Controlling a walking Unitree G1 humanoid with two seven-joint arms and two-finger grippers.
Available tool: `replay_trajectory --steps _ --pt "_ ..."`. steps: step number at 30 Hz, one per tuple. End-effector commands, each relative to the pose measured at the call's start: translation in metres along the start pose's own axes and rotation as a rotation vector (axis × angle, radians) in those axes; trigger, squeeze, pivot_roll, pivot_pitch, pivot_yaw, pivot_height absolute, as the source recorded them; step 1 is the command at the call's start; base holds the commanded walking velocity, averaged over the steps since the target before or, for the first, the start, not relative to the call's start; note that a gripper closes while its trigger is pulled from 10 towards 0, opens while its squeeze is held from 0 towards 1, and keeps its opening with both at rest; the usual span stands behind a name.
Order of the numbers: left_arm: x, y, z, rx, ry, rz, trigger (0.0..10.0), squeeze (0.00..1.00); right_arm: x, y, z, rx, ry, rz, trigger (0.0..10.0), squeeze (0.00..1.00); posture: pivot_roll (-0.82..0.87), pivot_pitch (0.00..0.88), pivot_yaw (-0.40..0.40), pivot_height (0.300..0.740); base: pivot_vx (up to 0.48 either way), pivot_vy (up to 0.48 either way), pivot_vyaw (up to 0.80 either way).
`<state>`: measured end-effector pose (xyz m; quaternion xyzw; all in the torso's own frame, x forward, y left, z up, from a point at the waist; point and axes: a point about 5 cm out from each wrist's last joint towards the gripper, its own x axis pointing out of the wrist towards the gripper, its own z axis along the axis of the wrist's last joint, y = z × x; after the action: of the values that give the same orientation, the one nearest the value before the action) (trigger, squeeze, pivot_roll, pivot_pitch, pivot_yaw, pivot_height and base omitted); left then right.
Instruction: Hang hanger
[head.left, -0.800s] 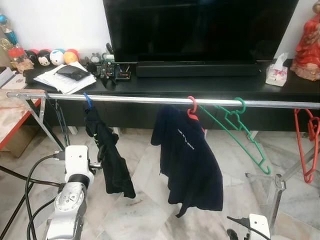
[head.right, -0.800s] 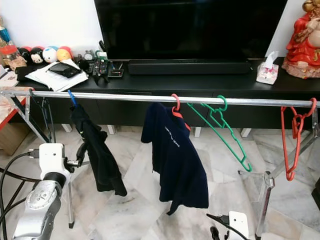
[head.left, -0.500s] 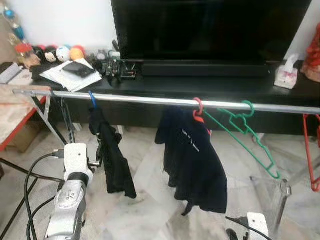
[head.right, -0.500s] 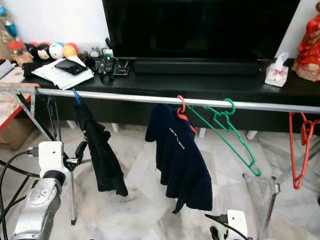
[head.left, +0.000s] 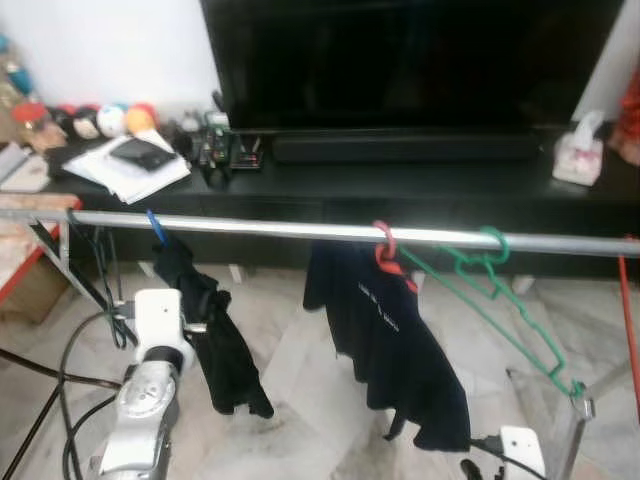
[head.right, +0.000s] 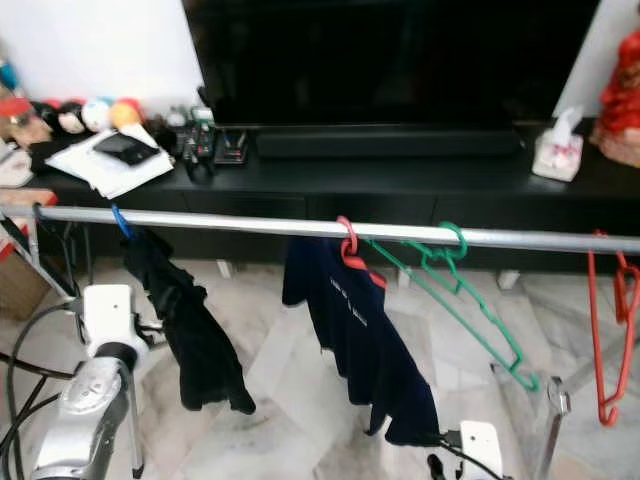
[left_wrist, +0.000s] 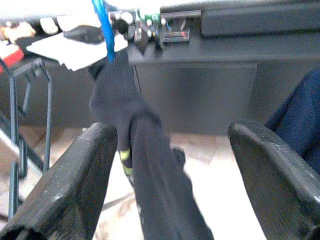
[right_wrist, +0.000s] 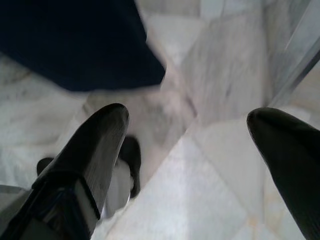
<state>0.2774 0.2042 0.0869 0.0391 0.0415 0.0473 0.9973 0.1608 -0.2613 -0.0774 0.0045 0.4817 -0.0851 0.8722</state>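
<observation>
five hangers (head.right: 455, 300), two garments (head.right: 360, 340), one rail (head.right: 250, 227)

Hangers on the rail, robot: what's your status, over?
Both grippers open, empty: left gripper facing black garment, right gripper low over the floor. Blue hanger, red hanger, green hanger on rail. Nothing blocking.

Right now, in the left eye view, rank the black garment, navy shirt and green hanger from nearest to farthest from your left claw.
1. Black garment, right beside the left claw, on the blue hook.
2. Navy shirt, mid-rail.
3. Green hanger, farther right, empty.
</observation>
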Motion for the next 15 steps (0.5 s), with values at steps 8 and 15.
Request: replay_trajectory --steps 8,15 --pt "0.001 0.006 0.0 0.013 0.026 0.027 10.0 0.0 0.002 0.01 0.001 -0.001 0.001 0.033 10.0 0.0 -0.08 0.012 0.035 0.74 0.105 0.0 0.0" --pt "0.016 0.009 0.002 -0.033 0.085 0.065 10.0 0.0 0.002 0.011 0.001 -0.003 0.002 0.038 10.0 0.0 -0.07 0.011 0.033 0.74 0.0 0.0 0.0"
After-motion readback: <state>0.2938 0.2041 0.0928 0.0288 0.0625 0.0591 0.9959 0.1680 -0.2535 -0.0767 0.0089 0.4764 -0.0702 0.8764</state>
